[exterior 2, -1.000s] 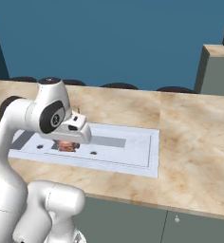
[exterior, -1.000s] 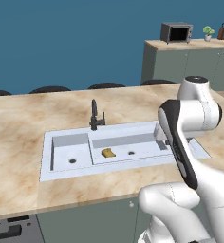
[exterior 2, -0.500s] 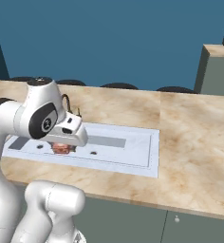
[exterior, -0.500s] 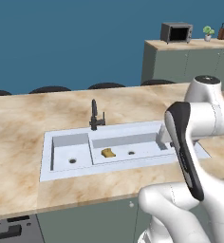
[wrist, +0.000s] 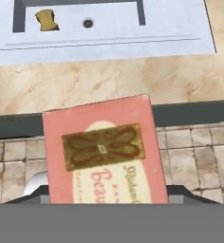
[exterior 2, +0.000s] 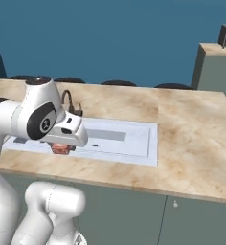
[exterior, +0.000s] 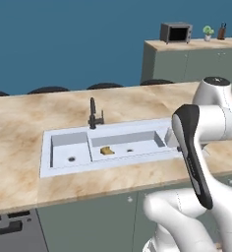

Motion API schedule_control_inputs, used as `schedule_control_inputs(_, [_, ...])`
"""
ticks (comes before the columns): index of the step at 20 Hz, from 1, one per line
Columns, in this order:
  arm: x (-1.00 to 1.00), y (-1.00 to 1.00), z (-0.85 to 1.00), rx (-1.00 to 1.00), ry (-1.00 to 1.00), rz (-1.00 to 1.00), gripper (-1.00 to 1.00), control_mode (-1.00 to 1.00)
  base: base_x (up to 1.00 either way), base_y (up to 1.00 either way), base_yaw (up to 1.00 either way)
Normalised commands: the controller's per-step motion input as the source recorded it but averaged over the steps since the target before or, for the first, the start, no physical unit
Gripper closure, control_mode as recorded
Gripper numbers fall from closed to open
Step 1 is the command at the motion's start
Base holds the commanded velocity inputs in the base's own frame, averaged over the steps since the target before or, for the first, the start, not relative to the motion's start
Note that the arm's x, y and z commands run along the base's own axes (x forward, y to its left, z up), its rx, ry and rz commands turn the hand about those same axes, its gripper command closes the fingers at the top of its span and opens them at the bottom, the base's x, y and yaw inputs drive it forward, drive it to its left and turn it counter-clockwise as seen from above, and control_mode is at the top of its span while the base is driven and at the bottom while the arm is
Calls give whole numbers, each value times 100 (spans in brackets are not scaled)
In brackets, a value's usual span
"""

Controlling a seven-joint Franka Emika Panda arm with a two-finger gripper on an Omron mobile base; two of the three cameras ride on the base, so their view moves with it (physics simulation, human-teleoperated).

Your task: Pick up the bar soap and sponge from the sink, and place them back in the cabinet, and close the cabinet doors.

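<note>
soap [wrist: 102,154] clamped in gripper [exterior 2: 61,148], label face up to cam, held clear above worktop [wrist: 109,80] edge, prob. for carry to cabinet | sponge [exterior: 106,150] left in long basin of sink [exterior: 64,170], near drain | cabinet & doors sighted under counter

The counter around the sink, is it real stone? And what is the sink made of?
The counter looks like polished beige marble or a stone-look laminate: cloudy brown veins run through it. The sink looks like matte pale grey-white ceramic or composite: plain, even, no shine.
</note>
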Motion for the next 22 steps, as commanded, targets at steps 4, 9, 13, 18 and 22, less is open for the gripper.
schedule_control_inputs(4, [0,0,0,0,0,0,100,100,-74,-23,-26])
schedule_control_inputs(9, [0,0,0,0,0,0,100,100,-57,-7,-50])
schedule_control_inputs(13, [0,0,0,0,0,0,100,100,-33,-4,-59])
schedule_control_inputs(18, [0,0,0,0,0,0,100,100,-11,-1,-63])
schedule_control_inputs(22, [0,0,0,0,0,0,100,100,0,0,-64])
